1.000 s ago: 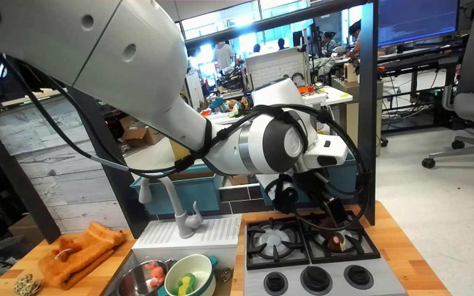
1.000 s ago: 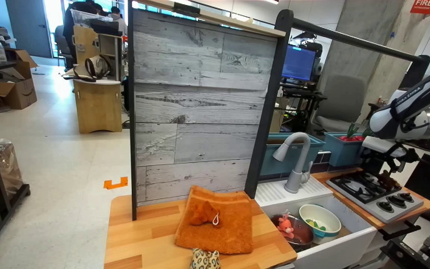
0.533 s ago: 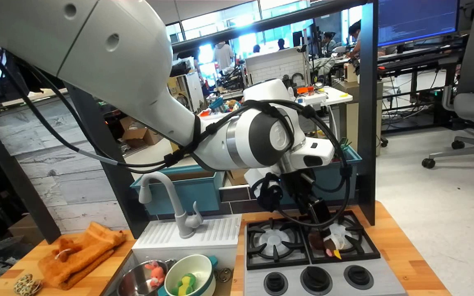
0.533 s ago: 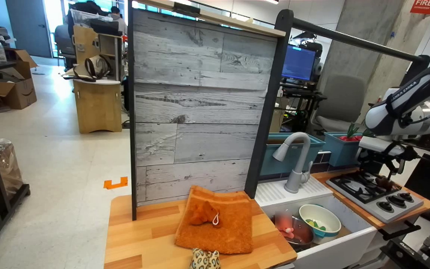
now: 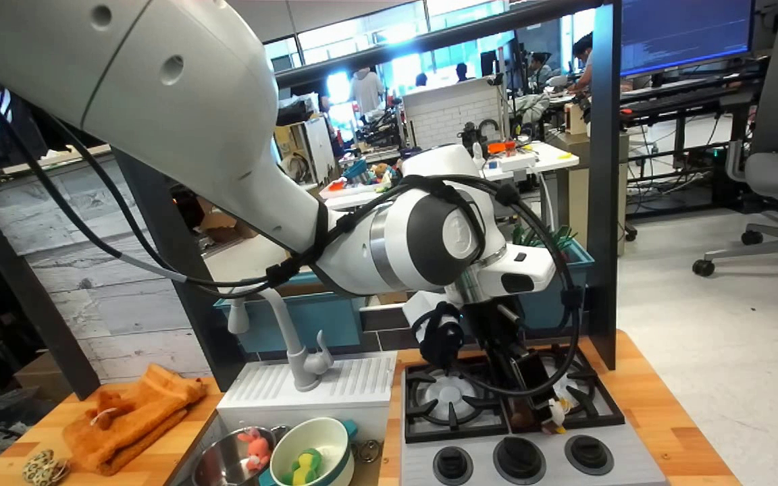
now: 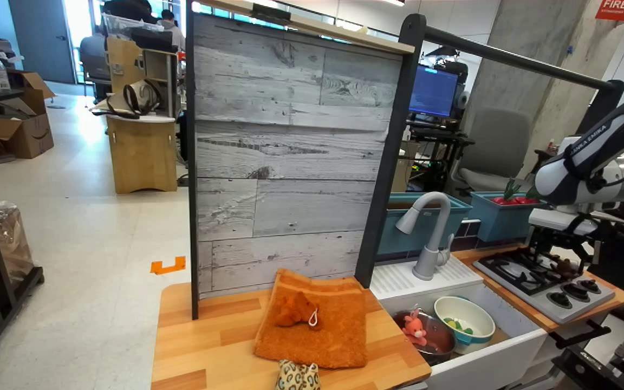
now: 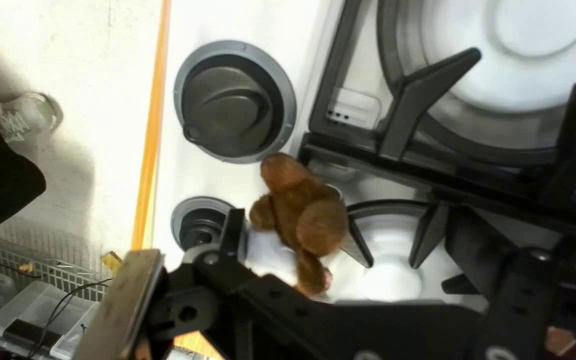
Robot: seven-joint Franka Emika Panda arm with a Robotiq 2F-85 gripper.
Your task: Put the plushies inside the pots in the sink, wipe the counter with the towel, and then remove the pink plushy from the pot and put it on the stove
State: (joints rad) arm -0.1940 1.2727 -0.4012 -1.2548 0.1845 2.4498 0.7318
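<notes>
Wrist view: the gripper [image 7: 345,225] has its jaws spread wide, with a brown plushy [image 7: 293,210] lying in the gap between them, loose as far as I can see. One finger [image 7: 234,230] is right beside one of its limbs, can't tell if they touch. It's kinda tight down there: that same finger partly covers a small knob [image 7: 199,225], a bigger knob [image 7: 230,105] is farther out past the jaws, and prongs of the black grate [image 7: 410,102] reach in between the jaws next to the plushy. In an exterior view the jaws are down by the front of the stove [image 5: 483,451] and hide most of the plushy, a black cable [image 5: 572,297] loops around them, and a dark post [image 5: 605,202] stands off to their right. Well off to the left of the jaws is the faucet [image 5: 289,331], and below it the sink [image 5: 370,424] with a pink plushy [image 5: 256,449] in a steel pot [image 5: 217,459] and a green-and-yellow plushy [image 5: 304,466] in a white pot [image 5: 330,442]. In an exterior view teal planters [image 6: 501,219] stand behind the jaws, which are dark and too small to make out much. Way over from them, on the wood counter [image 6: 220,341], there's an orange towel [image 6: 333,338] with an orange plushy [image 6: 294,310] sitting on it and a leopard-print toy [image 6: 297,376] just beside it, partly cut off.
</notes>
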